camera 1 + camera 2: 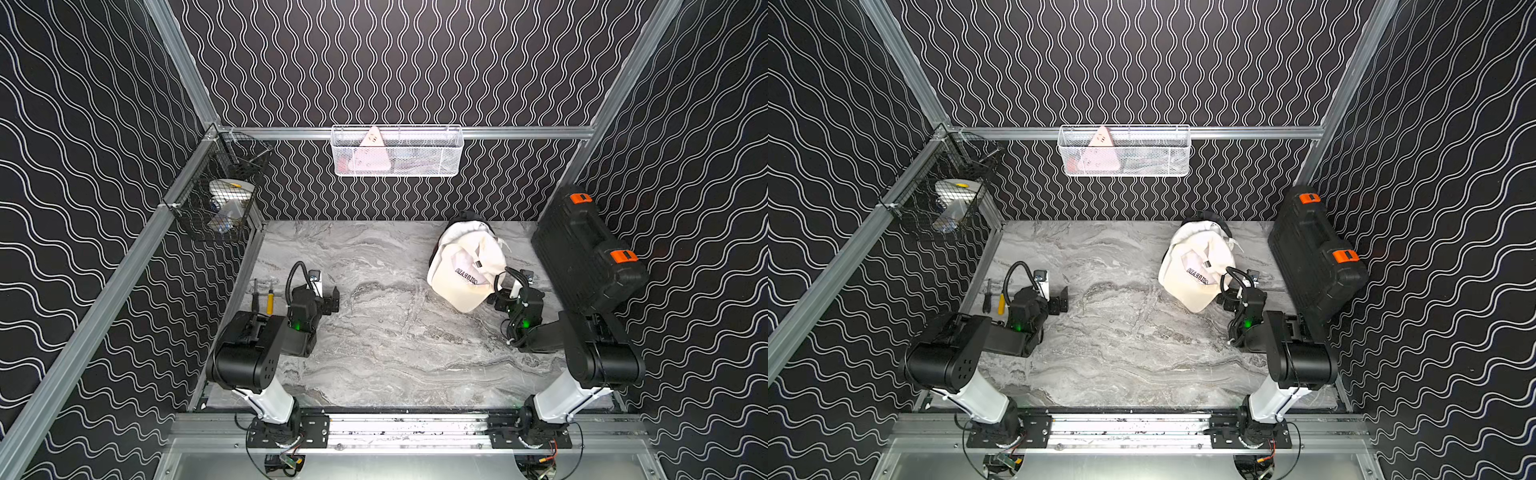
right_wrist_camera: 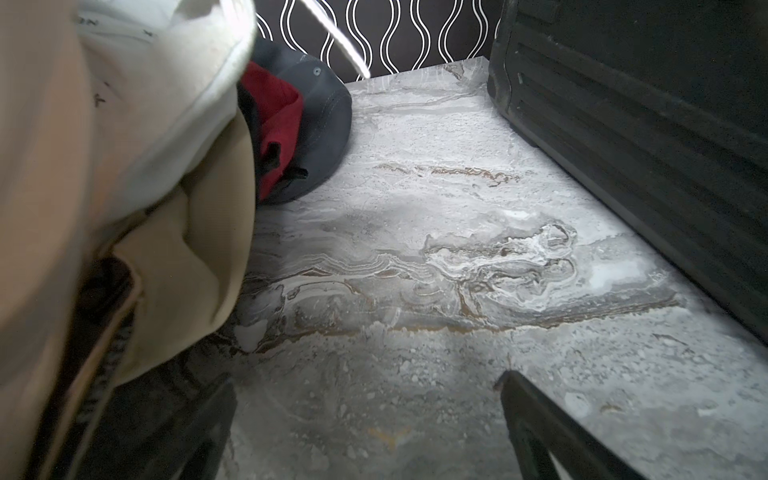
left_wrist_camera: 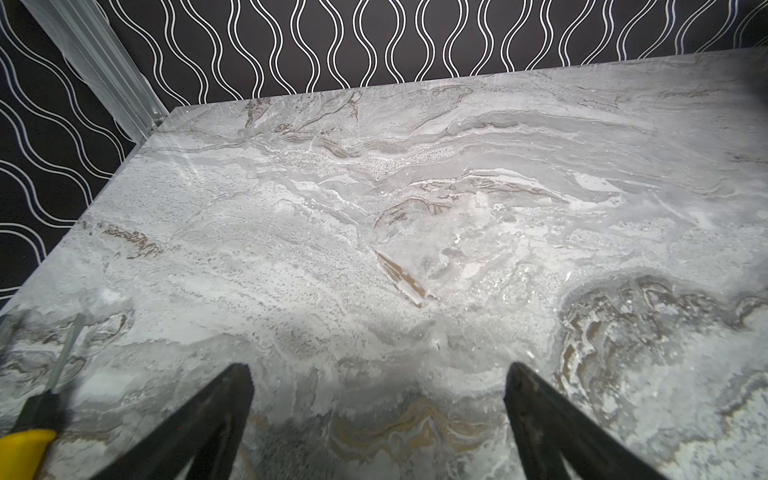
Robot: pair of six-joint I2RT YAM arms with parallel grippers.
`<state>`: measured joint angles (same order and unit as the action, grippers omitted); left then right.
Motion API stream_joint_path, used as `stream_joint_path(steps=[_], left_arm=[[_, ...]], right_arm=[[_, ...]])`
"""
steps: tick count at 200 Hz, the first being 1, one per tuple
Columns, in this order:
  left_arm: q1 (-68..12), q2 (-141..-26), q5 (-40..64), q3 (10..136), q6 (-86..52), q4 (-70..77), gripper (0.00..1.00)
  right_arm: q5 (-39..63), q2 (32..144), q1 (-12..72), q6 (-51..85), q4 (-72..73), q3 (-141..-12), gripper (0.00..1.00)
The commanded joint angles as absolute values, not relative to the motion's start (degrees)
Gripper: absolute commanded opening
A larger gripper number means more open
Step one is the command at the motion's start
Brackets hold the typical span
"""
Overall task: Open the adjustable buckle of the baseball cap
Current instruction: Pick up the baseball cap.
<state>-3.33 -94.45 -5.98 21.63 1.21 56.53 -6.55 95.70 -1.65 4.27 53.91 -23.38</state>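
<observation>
Right gripper (image 2: 365, 380) spread wide, empty, at 4 o'clock of the cap (image 1: 461, 270), probably staged for the buckle; left gripper (image 3: 378, 365) spread too.

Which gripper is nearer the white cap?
Right. The right gripper sits right at the white cap's near edge, jaws open. The left gripper is far across the table, well apart from it.

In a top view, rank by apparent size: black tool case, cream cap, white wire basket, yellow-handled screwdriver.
Largest: black plastic tool case.
Next: white wire mesh basket and cream fabric baseball cap, too alike to rank.
Smallest: yellow-handled screwdriver.
</observation>
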Motion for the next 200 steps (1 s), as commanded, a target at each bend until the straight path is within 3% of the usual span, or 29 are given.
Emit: stream_joint_path(steps=[1,175,200], left_arm=[[-3.34,-94.39,-6.06,21.55,0.97,57.61,0.99],[-3.25,-94.47,-5.56,21.82,0.87,57.06,0.99],[-3.08,-94.40,-6.04,21.64,0.79,57.20,0.99]], right_arm=[[-6.16,95.30,-1.66,4.67,54.94,-23.38,1.00],[-5.97,95.40,-1.67,4.86,54.65,-23.60,1.00],[-13.46,92.55,-1.67,7.91,57.69,-20.93,1.00]])
